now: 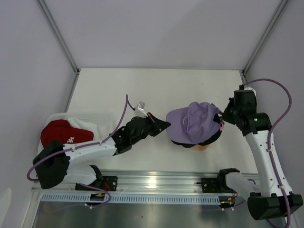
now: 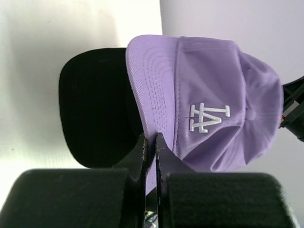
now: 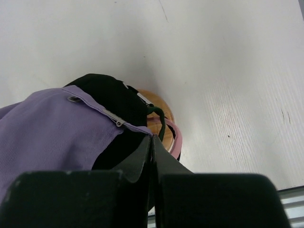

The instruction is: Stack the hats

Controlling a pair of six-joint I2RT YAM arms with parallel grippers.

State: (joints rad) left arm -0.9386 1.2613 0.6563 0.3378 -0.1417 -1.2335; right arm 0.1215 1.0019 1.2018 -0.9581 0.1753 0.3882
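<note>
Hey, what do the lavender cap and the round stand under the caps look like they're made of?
The lavender cap looks like matte, woven, cotton-type fabric: stitched rows on the brim, embroidered white letters. The round stand is probably wood, smooth and light brown, though only a sliver shows.

A stack of caps (image 1: 212, 137) sits on a stand (image 1: 203, 147) right of centre on the tabletop (image 1: 156, 90), the top cap (image 1: 194, 122) with its brim pointing frame-left. At the left edge, well apart, another cap (image 1: 61, 132) lies in a basket (image 1: 102, 117).
</note>
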